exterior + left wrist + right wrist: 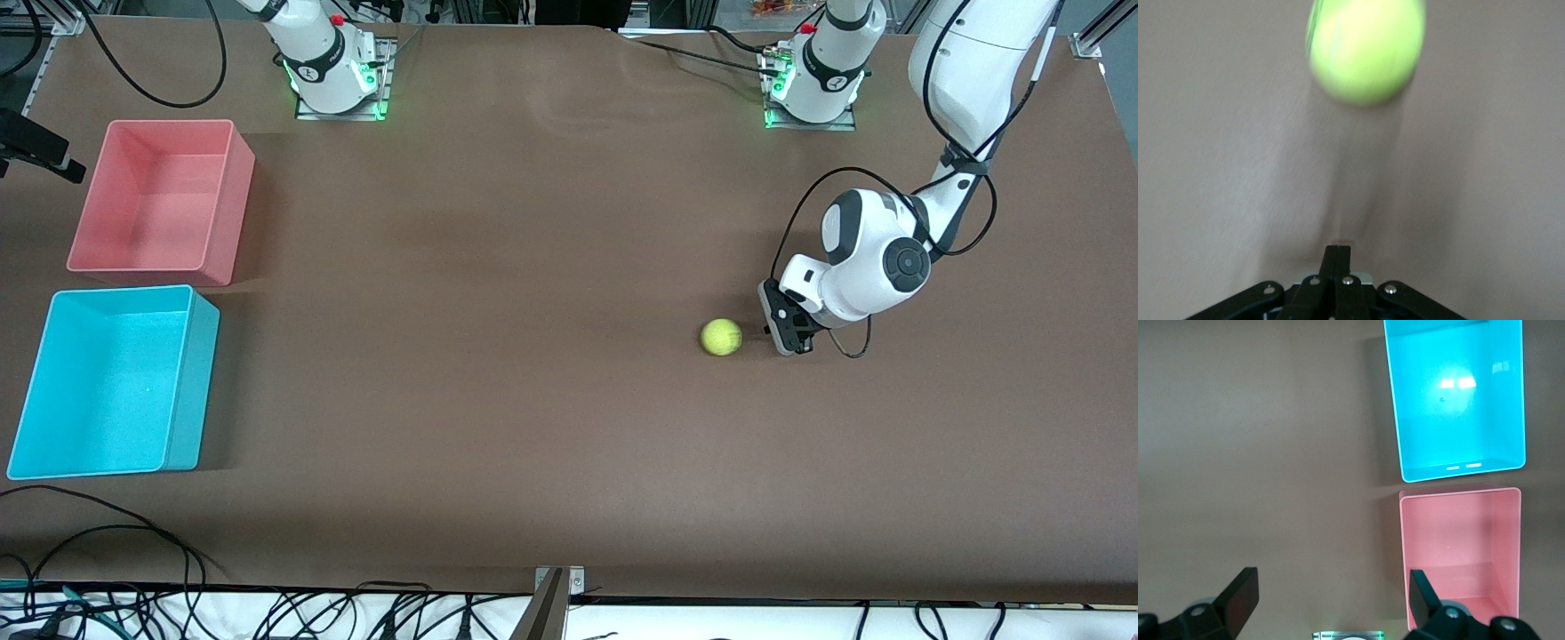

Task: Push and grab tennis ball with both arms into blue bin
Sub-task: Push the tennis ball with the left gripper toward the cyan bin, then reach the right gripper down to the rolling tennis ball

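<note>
While low over the tabletop, left end effector (786, 331): pressed together, empty, just beside fuzzy yellow-green tennis ball (721, 337).
Right end effector (1326, 597): spread, empty.
Tabletop (533, 311): brown.

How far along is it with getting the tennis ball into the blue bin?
Early. Nothing is delivered: the blue bin is empty. In hand: the shut left hand sits low beside the tennis ball, placed to push it. The open right hand waits high near the bins. Left: pushing, grabbing, dropping in.
</note>
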Robot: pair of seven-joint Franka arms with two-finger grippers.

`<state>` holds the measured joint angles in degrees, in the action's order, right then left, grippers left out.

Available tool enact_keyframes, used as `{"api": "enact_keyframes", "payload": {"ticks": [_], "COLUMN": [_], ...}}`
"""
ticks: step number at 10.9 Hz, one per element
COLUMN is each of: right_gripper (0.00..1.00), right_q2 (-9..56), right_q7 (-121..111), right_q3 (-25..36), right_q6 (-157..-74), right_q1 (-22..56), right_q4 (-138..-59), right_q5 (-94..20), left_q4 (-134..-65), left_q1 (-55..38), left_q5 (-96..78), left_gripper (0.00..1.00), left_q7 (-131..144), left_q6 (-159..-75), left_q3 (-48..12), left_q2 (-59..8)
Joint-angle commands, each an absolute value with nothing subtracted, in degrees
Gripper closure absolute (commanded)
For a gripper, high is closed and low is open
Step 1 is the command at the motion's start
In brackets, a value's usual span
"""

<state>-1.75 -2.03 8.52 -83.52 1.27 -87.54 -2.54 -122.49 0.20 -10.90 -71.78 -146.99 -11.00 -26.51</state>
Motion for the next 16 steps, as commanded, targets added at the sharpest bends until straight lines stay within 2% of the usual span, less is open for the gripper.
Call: {"api": "enact_keyframes", "payload": {"ticks": [1, 6, 9, 12, 13, 15, 16], "right_gripper": [0.0, 0.0, 0.0, 0.0, 0.0, 0.0, 0.0], "right_q2": [-1.7, 0.5, 4.1, 8.9, 10.5, 13.7, 15.8], "right_q7": [-2.3, -1.8, -1.8, -1.7, -1.8, -1.7, -1.7], "right_q3": [8.6, 8.5, 8.5, 8.3, 8.3, 8.3, 8.3], "right_q6": [-82.8, -85.3, -86.4, -91.6, -92.6, -98.1, -101.6], "right_q1": [1.1, 1.3, 1.4, 1.5, 1.3, 1.6, 1.6], "right_q4": [-87.0, -88.0, -87.9, -87.7, -87.6, -87.6, -87.7], "right_q5": [-3.6, -3.3, -3.2, -3.0, -3.0, -3.2, -3.3], "left_q4": [-122.2, -123.1, -123.0, -123.1, -123.1, -123.1, -123.1], "left_q1": [1.8, 2.3, 2.8, 3.3, 3.5, 4.4, 4.8], "left_q5": [-9.8, -9.8, -9.8, -9.8, -9.8, -9.8, -9.8], "left_gripper": [1.0, 1.0, 1.0, 0.97, 0.9, 0.36, 0.0], "left_q7": [-71.9, -71.9, -71.4, -71.6, -71.6, -71.6, -71.7], "left_q6": [-146.1, -145.8, -143.4, -143.4, -143.2, -141.9, -140.4], "left_q3": [-10.7, -10.7, -10.7, -10.6, -10.6, -10.3, -10.1], "left_q2": [-26.2, -24.3, -23.5, -22.6, -22.1, -19.5, -18.5]}}
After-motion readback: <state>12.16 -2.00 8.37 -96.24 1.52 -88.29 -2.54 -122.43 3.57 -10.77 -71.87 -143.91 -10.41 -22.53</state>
